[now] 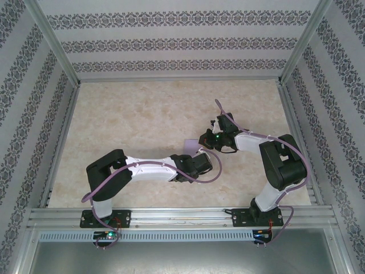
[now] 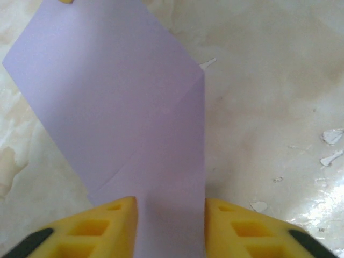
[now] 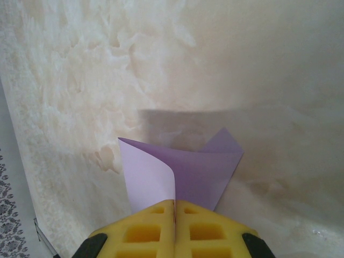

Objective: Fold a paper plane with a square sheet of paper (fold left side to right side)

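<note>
Clamping the purple paper [image 3: 200,173], right claw [image 3: 174,204] hides its edge; left claw [image 2: 171,203] apart.

paper's [image 2: 123,107] near end off bottom edge

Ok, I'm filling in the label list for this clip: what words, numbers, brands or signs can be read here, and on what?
None can be read.
The paper is blank.
The wallpaper has only an ornamental pattern, no letters.
The yellow fingers of the right end effector carry no marking.
The small boards at the arm bases are too small to read.
</note>
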Controlling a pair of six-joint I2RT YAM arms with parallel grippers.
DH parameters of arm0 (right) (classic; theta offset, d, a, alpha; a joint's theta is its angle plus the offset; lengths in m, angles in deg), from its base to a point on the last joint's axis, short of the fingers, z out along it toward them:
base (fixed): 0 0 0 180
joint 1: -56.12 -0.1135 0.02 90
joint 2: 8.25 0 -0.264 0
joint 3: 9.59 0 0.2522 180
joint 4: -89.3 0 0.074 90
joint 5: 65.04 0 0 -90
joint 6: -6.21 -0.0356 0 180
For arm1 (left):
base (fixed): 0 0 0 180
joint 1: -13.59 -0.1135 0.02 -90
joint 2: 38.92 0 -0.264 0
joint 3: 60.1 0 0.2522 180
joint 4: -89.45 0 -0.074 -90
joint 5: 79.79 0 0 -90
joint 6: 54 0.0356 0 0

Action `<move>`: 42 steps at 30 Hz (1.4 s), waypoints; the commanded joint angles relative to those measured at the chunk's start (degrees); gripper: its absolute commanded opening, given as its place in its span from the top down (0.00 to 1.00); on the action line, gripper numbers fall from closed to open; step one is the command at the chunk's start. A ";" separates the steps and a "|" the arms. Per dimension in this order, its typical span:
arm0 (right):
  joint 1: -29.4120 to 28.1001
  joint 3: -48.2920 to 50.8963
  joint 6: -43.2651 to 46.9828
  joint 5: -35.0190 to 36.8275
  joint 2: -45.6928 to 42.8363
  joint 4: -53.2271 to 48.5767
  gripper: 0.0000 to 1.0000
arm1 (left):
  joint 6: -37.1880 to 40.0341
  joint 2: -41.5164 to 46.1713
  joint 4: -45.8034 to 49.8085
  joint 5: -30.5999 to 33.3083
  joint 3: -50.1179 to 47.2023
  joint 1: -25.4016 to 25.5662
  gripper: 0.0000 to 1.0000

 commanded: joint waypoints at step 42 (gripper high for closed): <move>12.12 14.18 17.96 3.20 -26.55 -8.19 0.46 | -19.39 -0.79 -14.61 -51.42 -3.06 -17.65 1.00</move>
